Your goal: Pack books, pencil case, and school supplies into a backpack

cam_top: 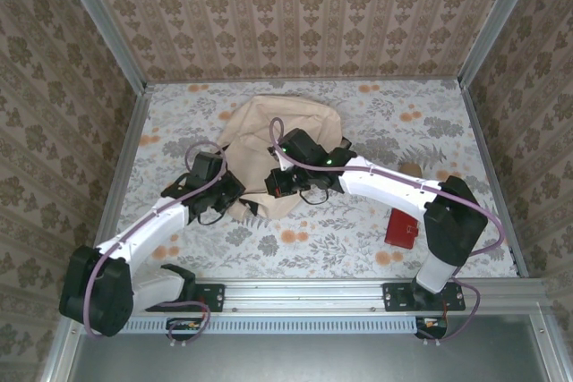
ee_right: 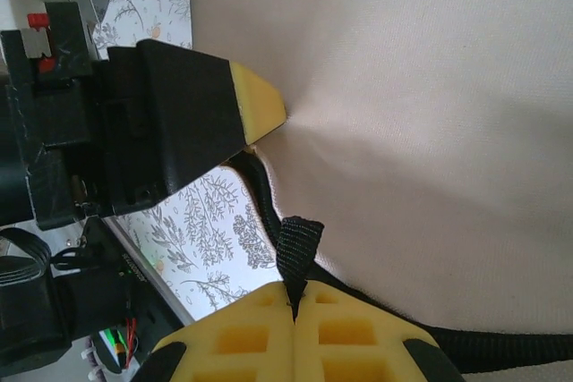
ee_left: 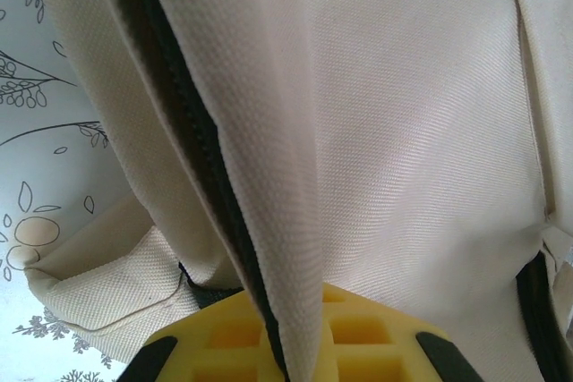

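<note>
Your left gripper (ee_left: 279, 348) is pinching shut on a fold of the cream backpack (cam_top: 286, 127), right along its dark zipper (ee_left: 192, 131). Your right gripper (ee_right: 294, 310) is clamping shut on a black webbing strap (ee_right: 300, 239) at the bag's near edge. The backpack is lying in the middle of the floral table (cam_top: 430, 123), with both grippers working close together on its near side.

You are risking a slip on the left. Only a thin edge of cloth is sitting between the pads, so a hard pull could be tugging it free and letting the flap drop. The strap is narrow and is sitting right at the pad tips, so a sideways pull could be sliding it out. The bag looks soft and light, so pulling unevenly is likely dragging the whole thing rather than spreading it. Both grippers are occupied, leaving nothing free for the red pouch (cam_top: 403, 227), which is lying well apart by the right arm's base.
</note>
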Action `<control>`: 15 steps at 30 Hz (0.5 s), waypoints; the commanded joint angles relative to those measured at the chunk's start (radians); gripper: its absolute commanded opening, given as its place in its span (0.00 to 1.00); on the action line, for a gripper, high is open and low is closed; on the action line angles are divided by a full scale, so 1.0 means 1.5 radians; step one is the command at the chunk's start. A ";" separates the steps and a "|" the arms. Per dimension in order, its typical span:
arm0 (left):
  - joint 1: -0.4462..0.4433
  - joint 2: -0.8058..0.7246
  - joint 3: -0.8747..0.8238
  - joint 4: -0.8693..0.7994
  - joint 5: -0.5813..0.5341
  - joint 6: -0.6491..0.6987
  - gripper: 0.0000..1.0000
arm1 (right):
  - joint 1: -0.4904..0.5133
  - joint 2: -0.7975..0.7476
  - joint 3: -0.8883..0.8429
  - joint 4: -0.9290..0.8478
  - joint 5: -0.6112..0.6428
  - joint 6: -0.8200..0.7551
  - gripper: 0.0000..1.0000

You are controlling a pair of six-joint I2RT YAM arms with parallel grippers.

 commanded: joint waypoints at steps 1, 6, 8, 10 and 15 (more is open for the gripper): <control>-0.004 0.002 0.015 -0.014 -0.018 0.017 0.00 | -0.003 -0.027 0.000 0.010 0.077 0.001 0.00; 0.009 -0.005 -0.008 -0.056 -0.050 0.016 0.00 | -0.032 -0.111 -0.047 -0.055 0.296 0.030 0.00; 0.015 -0.004 -0.017 -0.071 -0.062 0.018 0.00 | -0.039 -0.133 -0.056 -0.085 0.360 0.043 0.00; 0.021 -0.002 -0.025 -0.076 -0.065 0.019 0.00 | -0.046 -0.144 -0.060 -0.124 0.410 0.055 0.00; 0.027 -0.003 -0.037 -0.075 -0.063 0.019 0.00 | -0.081 -0.136 -0.073 -0.148 0.441 0.079 0.00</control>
